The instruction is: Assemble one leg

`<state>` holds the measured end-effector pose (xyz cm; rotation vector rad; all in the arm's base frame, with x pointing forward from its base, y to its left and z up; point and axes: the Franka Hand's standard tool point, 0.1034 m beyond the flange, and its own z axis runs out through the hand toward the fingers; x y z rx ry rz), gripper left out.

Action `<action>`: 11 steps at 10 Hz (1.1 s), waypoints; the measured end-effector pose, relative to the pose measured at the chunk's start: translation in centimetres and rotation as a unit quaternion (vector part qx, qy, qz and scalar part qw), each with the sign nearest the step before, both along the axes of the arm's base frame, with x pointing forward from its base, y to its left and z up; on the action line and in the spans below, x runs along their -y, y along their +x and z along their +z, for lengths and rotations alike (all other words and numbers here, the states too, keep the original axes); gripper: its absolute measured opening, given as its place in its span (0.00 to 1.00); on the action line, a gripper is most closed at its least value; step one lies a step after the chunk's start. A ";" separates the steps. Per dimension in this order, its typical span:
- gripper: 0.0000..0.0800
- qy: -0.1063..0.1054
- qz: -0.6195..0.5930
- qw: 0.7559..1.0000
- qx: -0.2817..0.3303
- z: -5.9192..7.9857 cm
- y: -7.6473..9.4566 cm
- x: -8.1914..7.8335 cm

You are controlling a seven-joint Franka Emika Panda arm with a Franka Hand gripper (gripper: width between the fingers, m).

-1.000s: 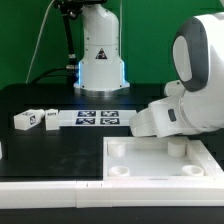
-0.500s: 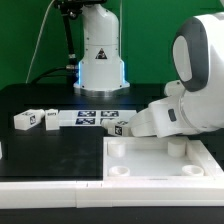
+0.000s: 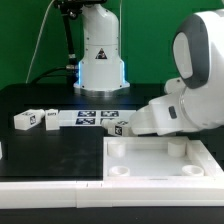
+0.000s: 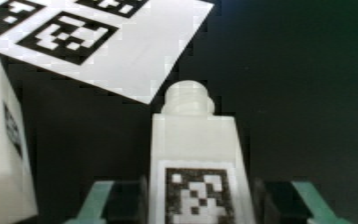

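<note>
The gripper [image 4: 197, 205] has closed on the leg [image 4: 197, 150]. It sits just beside the marker board [image 3: 98, 119] on the desk [image 3: 60, 150]

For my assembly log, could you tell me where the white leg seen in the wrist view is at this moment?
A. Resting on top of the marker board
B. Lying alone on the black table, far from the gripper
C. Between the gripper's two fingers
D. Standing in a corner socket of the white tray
C: in the wrist view the leg, with its tag facing the camera, sits between the fingers of the gripper, over dark table beside the marker board.
</note>
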<state>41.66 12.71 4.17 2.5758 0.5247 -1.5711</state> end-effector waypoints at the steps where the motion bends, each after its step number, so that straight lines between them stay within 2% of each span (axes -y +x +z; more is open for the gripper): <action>1: 0.36 -0.003 0.000 1.000 0.001 1.6 0.3 0.0; 2: 0.36 -0.005 0.001 1.000 0.006 3.5 0.8 0.1; 3: 0.36 -0.006 0.001 1.000 0.010 4.8 1.1 0.2; 4: 0.36 -0.004 0.001 1.000 0.017 5.3 1.4 0.1; 5: 0.36 0.001 0.002 1.000 0.027 5.5 1.8 0.1; 7: 0.36 0.005 0.001 0.999 0.039 5.1 2.1 0.0; 9: 0.36 0.034 -0.006 0.988 0.151 4.9 3.8 -0.2; 11: 0.36 0.052 -0.040 0.967 0.248 5.0 4.1 0.5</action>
